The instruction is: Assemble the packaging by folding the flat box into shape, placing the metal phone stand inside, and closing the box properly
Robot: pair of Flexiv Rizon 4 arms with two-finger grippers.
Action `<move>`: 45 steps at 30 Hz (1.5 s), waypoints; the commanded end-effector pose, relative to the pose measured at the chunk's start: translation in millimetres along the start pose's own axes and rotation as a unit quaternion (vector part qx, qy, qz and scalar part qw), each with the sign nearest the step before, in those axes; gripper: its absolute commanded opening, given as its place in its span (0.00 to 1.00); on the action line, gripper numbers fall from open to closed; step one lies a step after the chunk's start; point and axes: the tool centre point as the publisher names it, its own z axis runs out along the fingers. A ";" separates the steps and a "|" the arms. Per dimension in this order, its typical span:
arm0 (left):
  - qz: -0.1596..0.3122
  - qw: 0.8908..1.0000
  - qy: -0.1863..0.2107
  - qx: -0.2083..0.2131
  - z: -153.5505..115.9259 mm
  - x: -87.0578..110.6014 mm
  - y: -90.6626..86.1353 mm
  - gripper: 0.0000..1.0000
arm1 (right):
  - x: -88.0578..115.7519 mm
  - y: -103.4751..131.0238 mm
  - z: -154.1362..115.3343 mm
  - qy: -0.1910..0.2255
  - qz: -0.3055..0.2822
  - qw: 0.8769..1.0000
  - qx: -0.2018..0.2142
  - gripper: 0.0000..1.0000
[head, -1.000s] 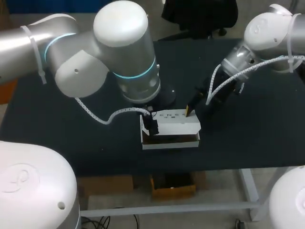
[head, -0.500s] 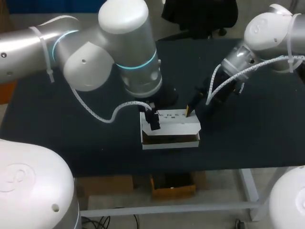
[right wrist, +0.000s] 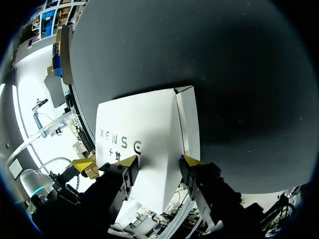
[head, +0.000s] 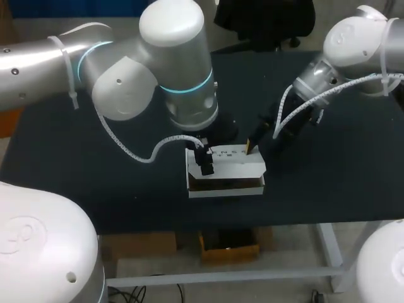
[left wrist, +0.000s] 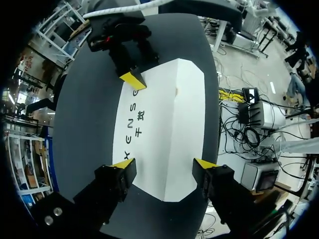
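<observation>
A white box [head: 230, 165] with print on its lid lies near the table's front edge. The lid stands slightly raised above the front wall, with a dark gap under it. I cannot make out the phone stand. My left gripper [head: 203, 164] is at the box's left end. In the left wrist view the box [left wrist: 164, 124] fills the space between the left gripper's [left wrist: 164, 163] fingers, which are still part open above it. My right gripper [head: 251, 146] stands open at the far right corner. Its tips rest on the lid [right wrist: 144, 134] in the right gripper's [right wrist: 159, 160] own view.
The black table top [head: 328, 177] stretches bare to the right of the box and behind it. The front edge runs close below the box. My left arm's large elbow hangs over the table's middle left.
My left arm has shifted a little to the right and its fingers have drawn in over the box's left end. The right arm and the box have kept still.
</observation>
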 end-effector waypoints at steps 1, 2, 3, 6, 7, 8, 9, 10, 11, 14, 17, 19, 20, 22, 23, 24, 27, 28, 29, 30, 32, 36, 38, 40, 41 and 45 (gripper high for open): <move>0.000 1.000 -0.003 -0.006 2.8 -1.1 -4.0 0.75 | 0.2 0.8 0.5 0.001 0.000 1.000 0.002 0.53; 0.000 1.000 -0.004 -0.006 3.0 -1.3 -4.1 0.75 | 0.3 0.8 0.6 0.000 0.000 1.000 0.002 0.53; 0.000 1.000 -0.005 -0.008 3.4 -1.7 -4.3 0.74 | 0.4 0.8 0.6 0.000 0.000 1.000 0.002 0.53; 0.000 1.000 -0.006 -0.010 4.5 -3.0 -4.8 0.73 | 0.6 0.9 0.7 0.000 -0.001 1.000 0.002 0.54; 0.000 1.000 -0.007 -0.010 4.9 -3.6 -5.0 0.74 | 0.7 0.9 0.8 0.000 -0.001 1.000 0.002 0.53; 0.000 1.000 -0.008 -0.012 5.4 -4.0 -5.1 0.74 | 0.8 1.0 0.9 0.001 -0.001 1.000 0.002 0.53; 0.000 1.000 -0.008 -0.013 6.1 -4.2 -5.6 0.74 | 0.8 1.0 0.9 0.001 -0.001 1.000 0.003 0.54; 0.001 1.000 -0.008 -0.014 6.7 -4.5 -5.7 0.74 | 0.8 1.1 1.0 0.001 -0.001 1.000 0.003 0.54; 0.001 1.000 -0.007 -0.014 7.0 -4.6 -5.7 0.74 | 0.8 1.1 1.0 0.001 -0.001 1.000 0.003 0.54; 0.001 1.000 -0.007 -0.015 10.1 -5.4 -5.8 0.74 | 0.9 1.3 1.1 0.001 -0.002 1.000 0.003 0.53; 0.001 1.000 -0.009 -0.018 13.2 -6.1 -6.0 0.75 | 1.0 1.6 0.9 0.001 -0.002 1.000 0.003 0.54; 0.001 1.000 -0.009 -0.019 14.8 -7.2 -6.0 0.75 | 1.3 2.2 1.3 0.001 -0.002 1.000 0.003 0.55; 0.001 1.000 -0.010 -0.020 15.6 -7.5 -6.1 0.75 | 1.4 2.5 1.5 0.001 -0.002 1.000 0.004 0.55; 0.001 1.000 -0.010 -0.022 17.1 -8.7 -6.2 0.73 | 1.5 2.6 1.6 0.001 -0.002 1.000 0.004 0.54; 0.000 1.000 -0.012 -0.024 17.9 -9.1 -6.2 0.73 | 1.5 2.7 1.6 0.001 -0.002 1.000 0.004 0.53; 0.000 1.000 -0.012 -0.025 18.7 -9.6 -6.3 0.73 | 1.6 2.7 1.7 0.001 -0.003 1.000 0.004 0.53; 0.000 1.000 -0.015 -0.027 21.3 -11.1 -6.2 0.73 | 2.0 2.7 1.7 0.000 -0.003 1.000 0.004 0.54; 0.000 0.999 -0.017 -0.027 22.1 -11.5 -6.0 0.73 | 2.1 2.6 1.7 0.000 -0.003 1.000 0.004 0.53; 0.001 0.999 -0.019 -0.028 22.7 -11.8 -5.9 0.73 | 2.2 2.6 1.7 0.000 -0.003 1.000 0.004 0.53; 0.001 0.999 -0.021 -0.029 24.2 -12.3 -6.0 0.71 | 2.3 2.6 1.7 0.000 -0.004 1.000 0.004 0.54; 0.006 0.999 -0.027 -0.028 26.0 -12.7 -5.9 0.71 | 2.5 2.6 1.8 0.000 -0.004 1.000 0.005 0.53; 0.010 0.999 -0.042 -0.027 29.1 -14.0 -5.7 0.67 | 2.7 2.7 2.0 0.000 -0.004 1.000 0.005 0.54; 0.010 0.998 -0.049 -0.028 30.1 -14.8 -5.5 0.64 | 3.2 2.8 2.2 0.000 -0.004 1.000 0.005 0.54; 0.010 0.998 -0.056 -0.029 31.1 -15.0 -5.6 0.59 | 3.4 2.8 2.2 0.000 -0.004 1.000 0.005 0.54; 0.009 0.998 -0.062 -0.030 31.7 -15.3 -5.7 0.54 | 3.6 2.9 2.3 -0.001 -0.005 1.000 0.006 0.53; 0.005 0.997 -0.070 -0.031 34.1 -16.6 -5.8 0.45 | 4.0 2.9 2.3 -0.001 -0.005 1.000 0.006 0.53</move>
